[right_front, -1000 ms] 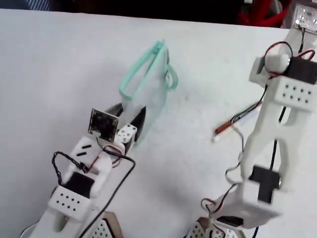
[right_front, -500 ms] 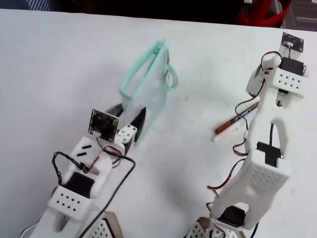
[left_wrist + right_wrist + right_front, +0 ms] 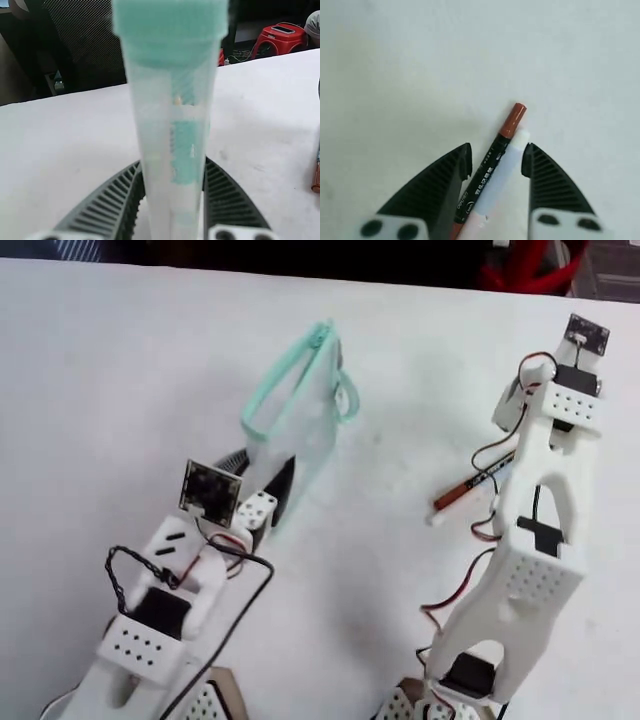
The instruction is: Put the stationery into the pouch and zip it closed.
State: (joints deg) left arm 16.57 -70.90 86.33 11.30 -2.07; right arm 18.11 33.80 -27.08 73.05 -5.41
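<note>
Where the white table (image 3: 120, 360) runs back to its far edge, the room goes dark. A red stool (image 3: 280, 35) stands on the floor beyond the table, and a dark mesh panel (image 3: 75, 40) is behind its other end. The tabletop is matte and pale, with faint soft shadows under the arms.

Pouch (image 3: 300, 410): translucent, teal zip trim and teal loop. It stands upright on its edge near the middle of the table with its mouth gaping. The left gripper (image 3: 172, 167) pinches the near end of the pouch, with its ribbed jaws pressed against both sides of the pouch wall. In the high view that arm comes in from the near left corner.

Pen (image 3: 492, 165): black barrel, reddish-brown cap. It lies flat on the table, well apart from the pouch, on the right side. A white stick (image 3: 505, 175) lies just beside it, parallel and apparently touching.

The right gripper (image 3: 497, 150) is low over the pair. Its jaws are parted moderately, one on each side of the pen and the stick, with a gap showing on both sides and nothing gripped. The pen's capped end pokes out past the jaw tips.
</note>
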